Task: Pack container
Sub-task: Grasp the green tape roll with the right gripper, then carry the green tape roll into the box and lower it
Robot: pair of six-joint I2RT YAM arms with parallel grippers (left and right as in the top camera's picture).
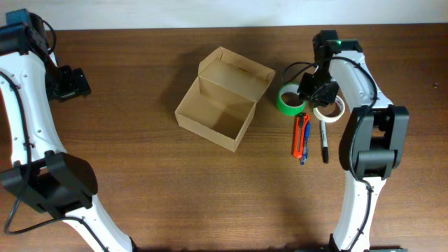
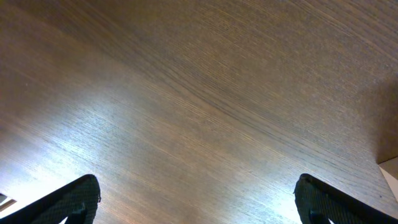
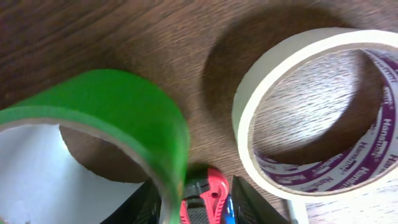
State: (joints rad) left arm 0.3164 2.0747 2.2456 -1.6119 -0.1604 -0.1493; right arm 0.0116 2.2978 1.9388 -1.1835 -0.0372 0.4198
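Right gripper [image 3: 198,202], jaws half-narrowed, straddles the wall of the green tape roll [image 3: 118,102] at three o'clock of the container [image 1: 217,98]; left gripper [image 2: 199,202] gapes wide above the table [image 2: 186,93].

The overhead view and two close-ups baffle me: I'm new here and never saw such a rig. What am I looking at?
Two white robot arms stand at a wooden table. The overhead view looks straight down; each close-up comes from a camera on one wrist. On the table lie an open, empty cardboard box, a green tape roll, a white tape roll, a red utility knife, a blue pen and a black pen. The left fingers hang wide apart over bare wood, holding nothing. The right fingers are down at the green roll, its wall seemingly between them; whether they grip it, I cannot tell.
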